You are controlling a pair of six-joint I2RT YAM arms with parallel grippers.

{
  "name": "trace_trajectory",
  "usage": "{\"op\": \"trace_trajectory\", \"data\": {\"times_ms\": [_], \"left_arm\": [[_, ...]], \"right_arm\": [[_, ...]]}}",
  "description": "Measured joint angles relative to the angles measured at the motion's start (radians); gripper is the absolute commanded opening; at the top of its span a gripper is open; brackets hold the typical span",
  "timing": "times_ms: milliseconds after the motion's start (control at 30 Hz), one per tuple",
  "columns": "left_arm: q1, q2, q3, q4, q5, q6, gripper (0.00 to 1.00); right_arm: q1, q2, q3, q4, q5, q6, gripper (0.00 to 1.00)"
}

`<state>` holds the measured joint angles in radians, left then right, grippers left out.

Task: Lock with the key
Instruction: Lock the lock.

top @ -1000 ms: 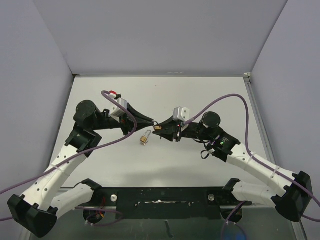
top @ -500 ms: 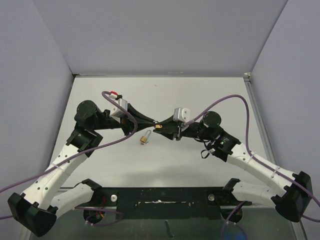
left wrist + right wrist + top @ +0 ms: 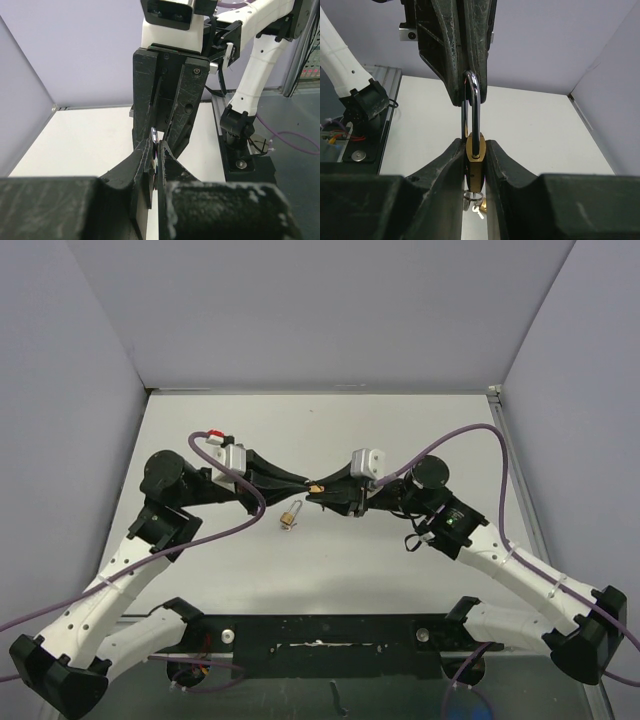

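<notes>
A brass padlock (image 3: pixel 317 487) hangs above the table between my two grippers. My right gripper (image 3: pixel 475 150) is shut on the padlock body (image 3: pixel 475 162). The silver shackle (image 3: pixel 476 100) points away from it into my left gripper (image 3: pixel 465 75), which is shut on the shackle's top. In the left wrist view the left gripper (image 3: pixel 157 146) pinches the shackle (image 3: pixel 154 136), with the right gripper's fingers (image 3: pixel 187 95) just behind. A second small brass padlock lies on the table below and to the left of the padlock. It also shows under the padlock in the right wrist view (image 3: pixel 477 202).
The white table (image 3: pixel 330 430) is walled at the back and sides. Purple cables (image 3: pixel 470 435) loop off both wrists. A black base rail (image 3: pixel 320 635) runs along the near edge.
Both wrists have shifted a little up. The padlock stays held between the two grippers at about the same spot. The second padlock has not moved.
</notes>
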<state>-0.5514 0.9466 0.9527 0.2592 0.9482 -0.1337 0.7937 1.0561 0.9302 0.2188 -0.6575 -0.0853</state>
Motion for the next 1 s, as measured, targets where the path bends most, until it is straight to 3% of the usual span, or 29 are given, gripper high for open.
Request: {"op": "trace_trajectory", "data": {"times_ms": [1000], "left_arm": [[-0.016,-0.023,0.085,-0.144,-0.029,0.066,0.0]], "right_arm": [[0.013,-0.033,-0.022,0.008,-0.058,0.068,0.0]]}}
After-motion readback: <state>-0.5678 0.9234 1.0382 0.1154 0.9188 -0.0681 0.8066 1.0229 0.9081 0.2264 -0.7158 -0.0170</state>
